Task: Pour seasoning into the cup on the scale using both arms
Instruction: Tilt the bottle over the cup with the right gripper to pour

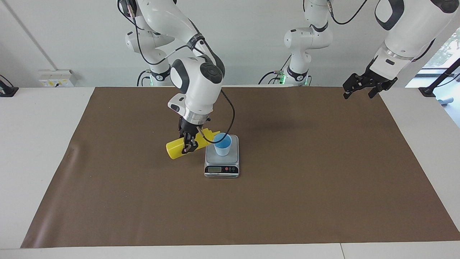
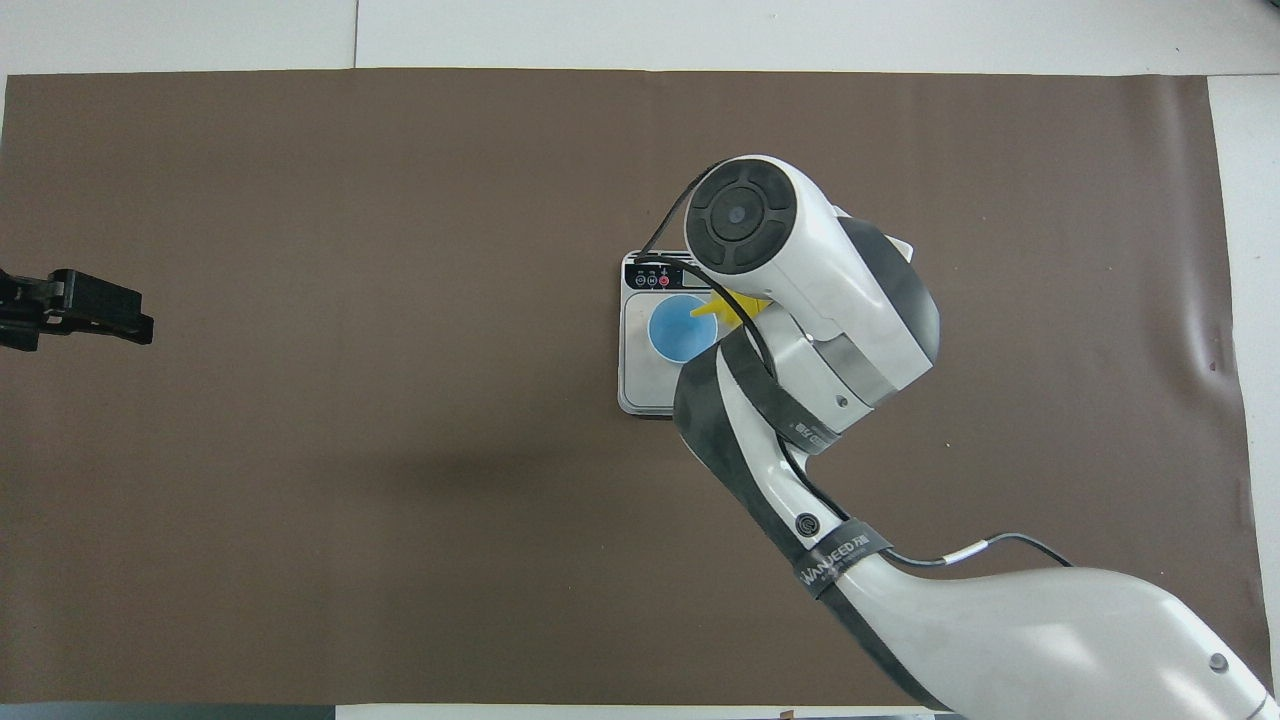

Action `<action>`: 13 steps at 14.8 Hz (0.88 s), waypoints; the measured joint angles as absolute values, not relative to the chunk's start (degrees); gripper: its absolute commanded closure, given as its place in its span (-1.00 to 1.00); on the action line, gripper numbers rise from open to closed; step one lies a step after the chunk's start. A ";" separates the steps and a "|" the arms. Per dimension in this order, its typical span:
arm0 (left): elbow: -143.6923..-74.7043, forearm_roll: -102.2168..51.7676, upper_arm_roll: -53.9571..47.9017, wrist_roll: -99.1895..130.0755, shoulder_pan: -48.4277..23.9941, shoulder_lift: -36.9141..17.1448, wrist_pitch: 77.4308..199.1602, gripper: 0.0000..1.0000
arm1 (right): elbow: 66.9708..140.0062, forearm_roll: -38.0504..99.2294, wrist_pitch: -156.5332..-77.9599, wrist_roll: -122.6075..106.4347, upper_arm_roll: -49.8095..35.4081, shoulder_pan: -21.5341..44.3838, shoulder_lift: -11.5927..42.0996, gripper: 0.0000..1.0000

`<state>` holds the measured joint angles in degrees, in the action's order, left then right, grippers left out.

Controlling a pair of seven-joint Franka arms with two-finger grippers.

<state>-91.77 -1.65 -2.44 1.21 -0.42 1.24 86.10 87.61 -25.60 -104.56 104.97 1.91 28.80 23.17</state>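
The yellow seasoning bottle (image 1: 176,148) hangs nearly on its side in my right gripper (image 1: 189,143), which is shut around its body. Its conical cap (image 2: 712,308) reaches the rim of the light blue cup (image 1: 222,143), on the side toward the right arm's end. The cup (image 2: 678,328) stands upright on the silver platform of the scale (image 1: 221,169). From overhead my right wrist hides most of the bottle and part of the scale (image 2: 640,385). My left gripper (image 1: 359,90) waits open in the air over the middle of the mat's edge at the left arm's end, seen as a black shape (image 2: 85,308) at the frame edge.
A brown mat (image 1: 287,201) covers most of the white table (image 1: 36,144). A black cable loops from my right wrist (image 1: 230,118) down past the cup. The left arm's base (image 1: 303,46) stands at the wall between the two grippers.
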 measured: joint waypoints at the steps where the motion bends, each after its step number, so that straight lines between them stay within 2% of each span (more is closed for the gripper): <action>1: -91.77 -1.65 -2.44 1.21 -0.42 1.24 86.09 -1.00 | 85.21 -26.93 -103.42 105.22 1.91 29.15 24.97 1.00; 4: -91.77 -1.65 -2.44 1.21 -0.42 1.24 86.09 -1.00 | 82.02 -31.19 -102.13 105.22 1.91 29.66 27.23 1.00; 13: -91.77 -1.65 -2.44 1.21 -0.42 1.24 86.07 -1.00 | 79.52 -38.65 -96.05 102.87 1.81 33.80 28.55 1.00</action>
